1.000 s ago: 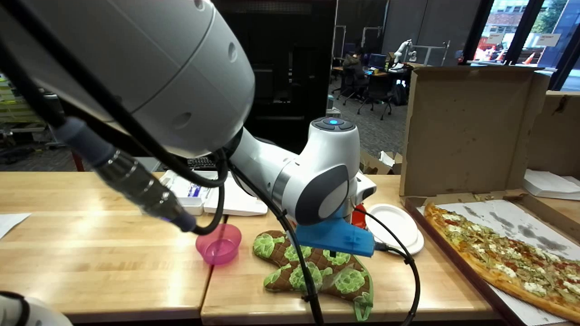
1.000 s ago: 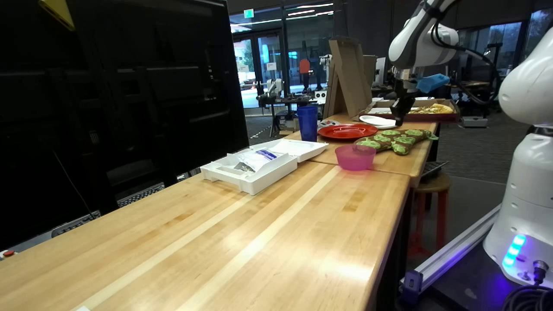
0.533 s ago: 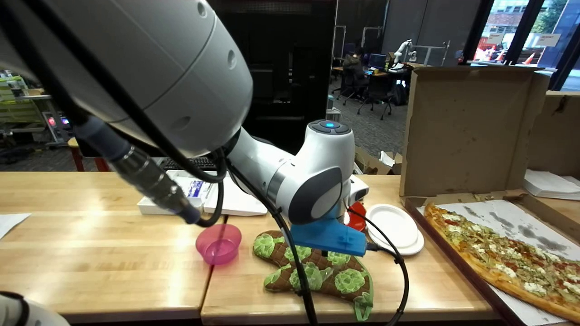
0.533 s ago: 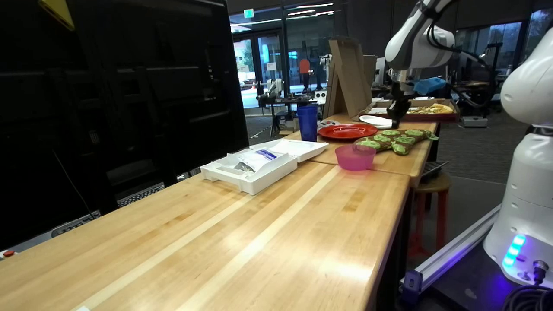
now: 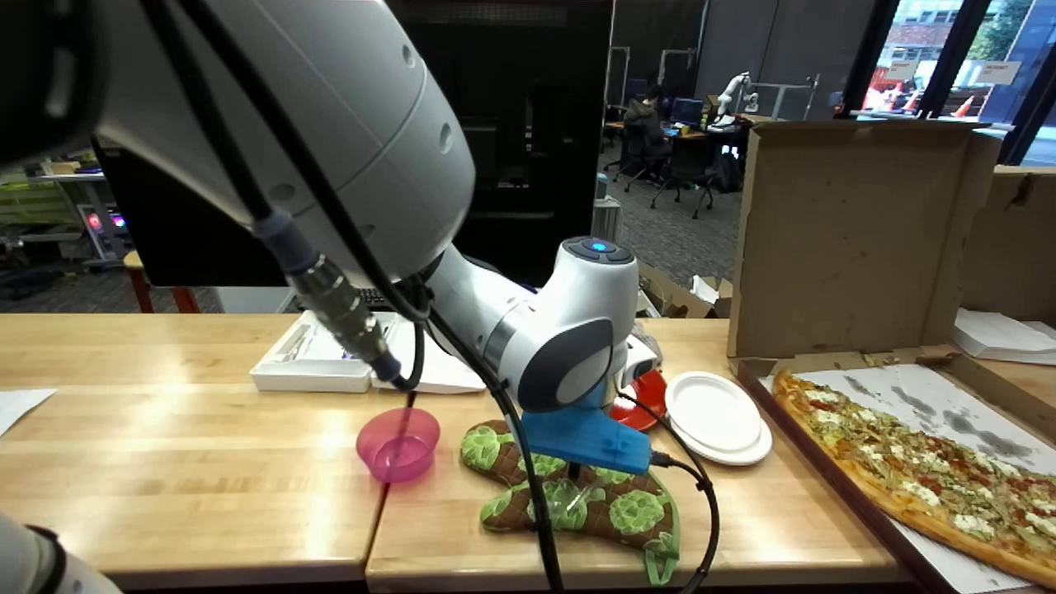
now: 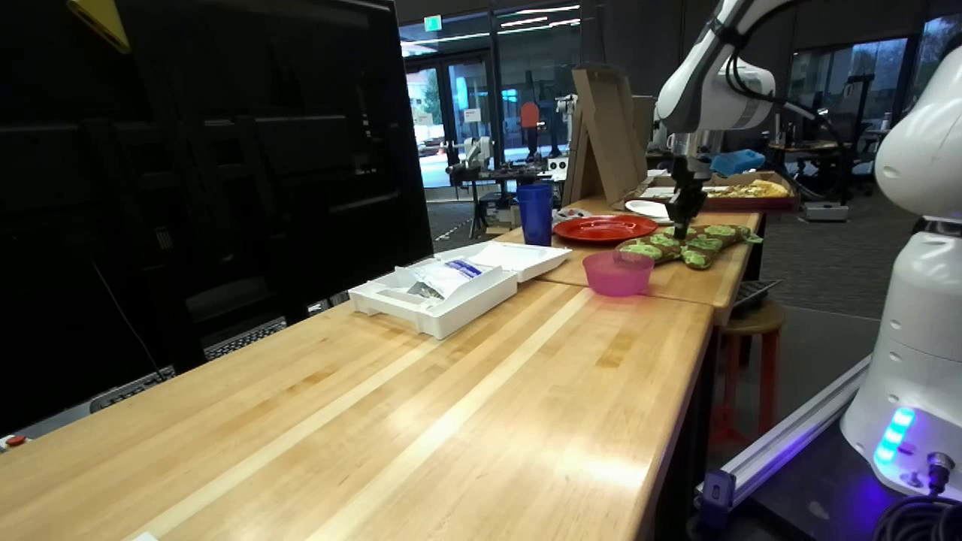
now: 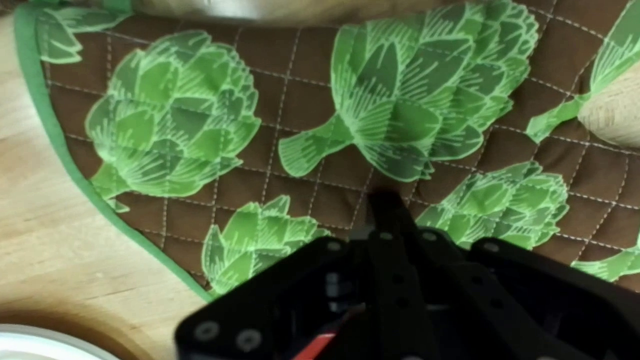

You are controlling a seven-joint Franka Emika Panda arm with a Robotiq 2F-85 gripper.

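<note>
A brown quilted oven mitt with green artichokes (image 7: 310, 100) lies flat on the wooden table, in view from all cameras. Above its middle my black gripper (image 7: 385, 197) points down, its fingers together and nothing visible between them. From an exterior view, the fingertips of the gripper (image 6: 680, 234) appear at the mitt (image 6: 703, 244); whether they touch it I cannot tell. The blue wrist part (image 5: 586, 437) covers most of the gripper in an exterior view, above the mitt (image 5: 635, 511).
A pink bowl (image 5: 398, 445) stands beside the mitt. Behind it are a red plate (image 6: 605, 228), a blue cup (image 6: 535, 214) and white plates (image 5: 714, 412). An open pizza box (image 5: 841, 247) holds pizza (image 5: 924, 487). An open white case (image 6: 443, 300) lies farther along.
My gripper has moved lower and closer to the mitt, shifting left in both exterior views. More of the red plate now shows. The jaws have stayed shut, and the mitt has not moved.
</note>
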